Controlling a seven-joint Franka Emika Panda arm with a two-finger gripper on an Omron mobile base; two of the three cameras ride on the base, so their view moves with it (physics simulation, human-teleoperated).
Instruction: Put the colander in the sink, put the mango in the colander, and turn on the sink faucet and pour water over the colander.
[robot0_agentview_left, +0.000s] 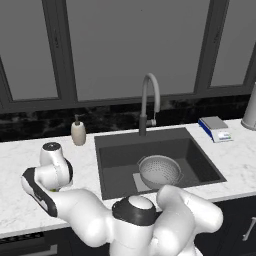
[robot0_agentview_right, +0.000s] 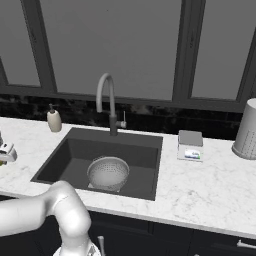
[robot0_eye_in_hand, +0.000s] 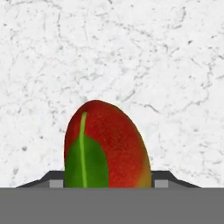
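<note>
The mango, red with a green patch, lies on the white marble counter. My gripper reaches down around it, and a dark fingertip rests against each of its sides. My hand hangs over the counter to the left of the sink. The colander stands upright and empty in the dark basin, toward its front. The sink faucet arches over the back of the basin.
A beige soap dispenser stands at the sink's back left corner. A small scale and a tall grey canister sit on the counter to the right. Dark windows run along the back wall.
</note>
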